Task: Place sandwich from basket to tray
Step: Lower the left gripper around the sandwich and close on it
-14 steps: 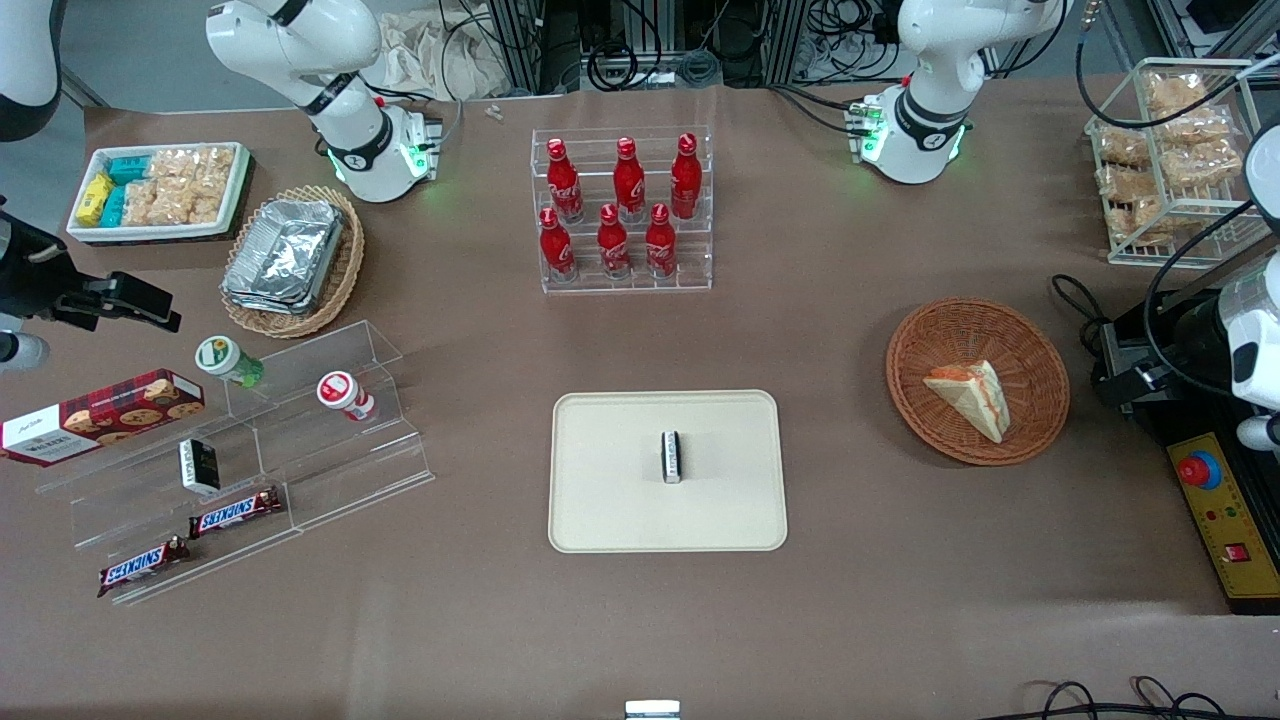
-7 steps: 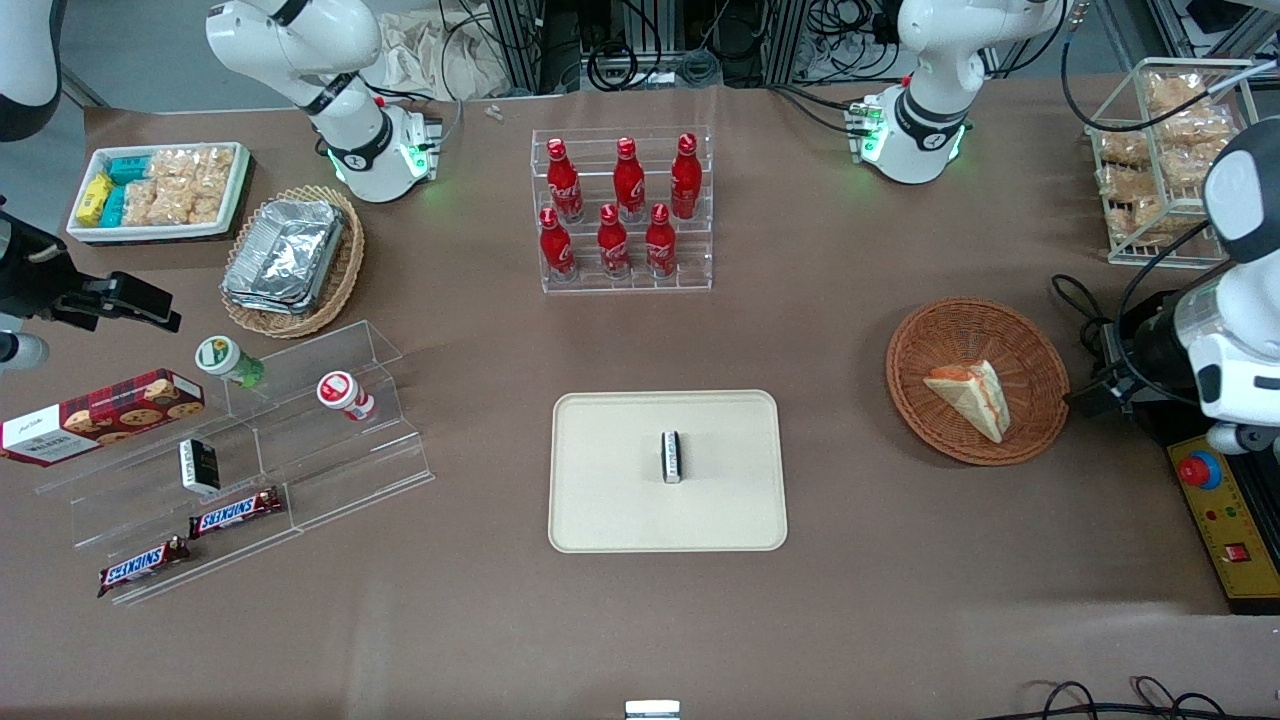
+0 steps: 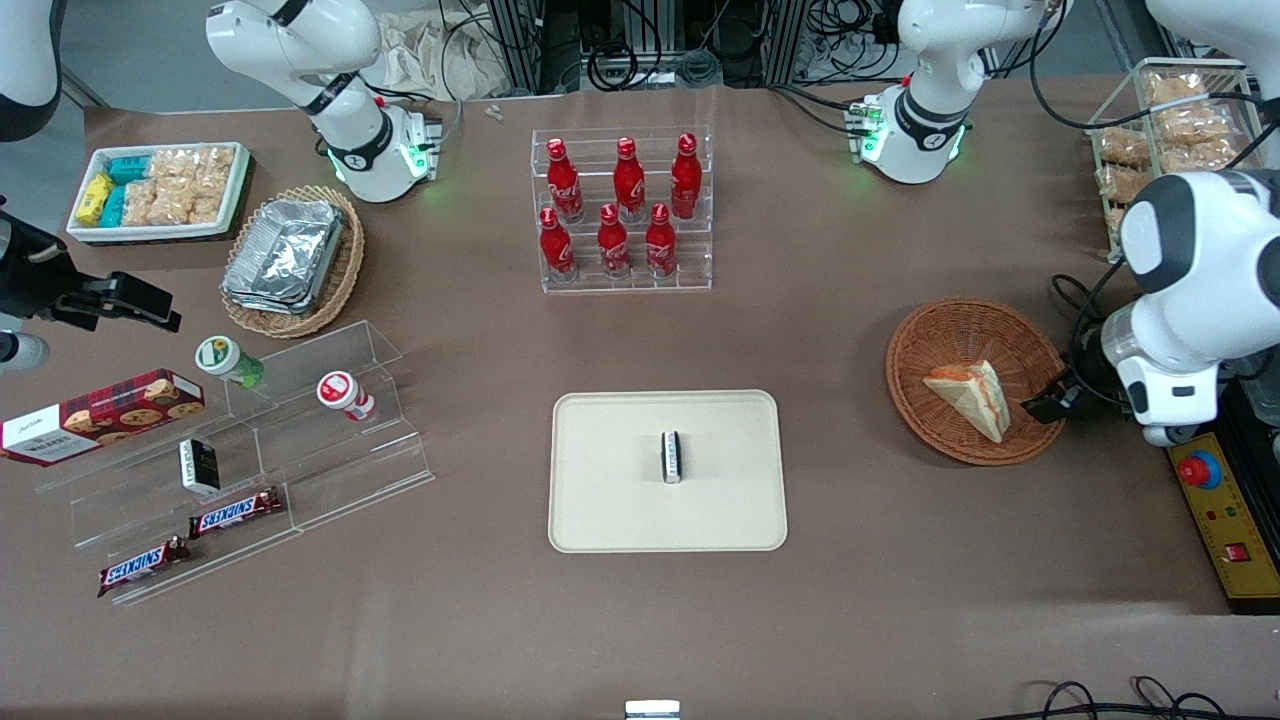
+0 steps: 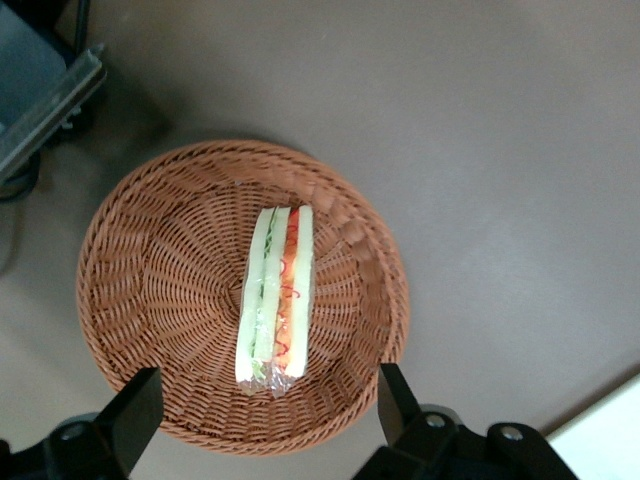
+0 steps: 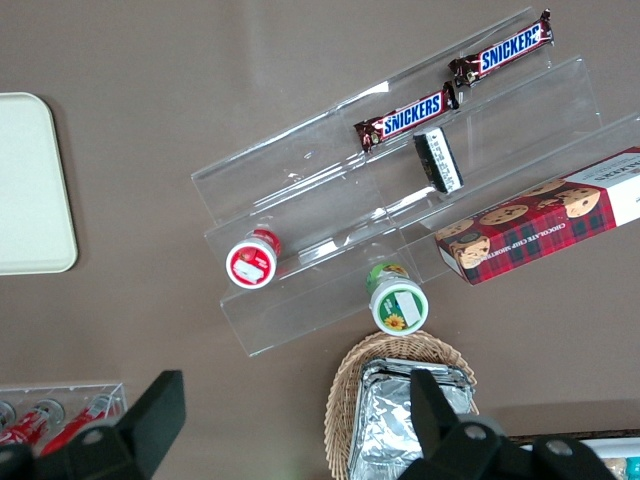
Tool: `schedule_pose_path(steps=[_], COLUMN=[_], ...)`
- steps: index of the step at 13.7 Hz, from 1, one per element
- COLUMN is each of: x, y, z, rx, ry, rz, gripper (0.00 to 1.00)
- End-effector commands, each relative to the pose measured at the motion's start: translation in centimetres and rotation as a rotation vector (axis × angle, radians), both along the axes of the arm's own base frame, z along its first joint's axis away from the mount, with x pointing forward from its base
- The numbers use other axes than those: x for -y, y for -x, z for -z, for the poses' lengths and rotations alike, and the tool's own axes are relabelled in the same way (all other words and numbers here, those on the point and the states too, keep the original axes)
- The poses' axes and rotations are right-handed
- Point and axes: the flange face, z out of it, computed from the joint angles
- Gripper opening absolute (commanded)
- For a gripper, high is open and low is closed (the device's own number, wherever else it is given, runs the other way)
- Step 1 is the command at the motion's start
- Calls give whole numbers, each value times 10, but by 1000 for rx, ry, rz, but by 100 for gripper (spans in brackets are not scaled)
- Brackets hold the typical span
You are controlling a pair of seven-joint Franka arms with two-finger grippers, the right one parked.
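Note:
The sandwich (image 3: 970, 396) lies in the round reddish-brown basket (image 3: 940, 322), toward the working arm's end of the table. In the left wrist view the sandwich (image 4: 275, 300) shows its green and orange-red filling edge, resting near the middle of the basket (image 4: 150, 300). The left gripper (image 3: 1048, 404) hangs above the basket's rim, on the side away from the tray. It is open (image 4: 265, 420), with one black finger (image 4: 135, 415) on either side of the rim and nothing between them. The cream tray (image 3: 620, 510) sits mid-table with a small black-and-white packet (image 3: 672, 456) on it.
A clear rack of red bottles (image 3: 622, 210) stands farther from the front camera than the tray. A wire rack of snack bags (image 3: 1160, 160) and a yellow control box (image 3: 1225, 520) flank the working arm. Toward the parked arm's end stand an acrylic step shelf (image 3: 250, 450) and a foil-container basket (image 3: 290, 260).
The left arm has swung in from the table's end toward the basket, bringing its gripper over the basket's rim. The sandwich, basket and tray have not moved.

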Motion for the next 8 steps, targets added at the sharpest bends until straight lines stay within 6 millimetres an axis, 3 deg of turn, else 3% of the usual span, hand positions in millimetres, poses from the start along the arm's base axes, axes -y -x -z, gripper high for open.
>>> schedule_pose_path(steps=[1,3,8], x=[1,2,2], y=[37,42,55], z=[24,43,70], rx=[67,83,72], ry=[-12,-10,-6], rz=[-32,-31,-29], gripper=[97,98,98])
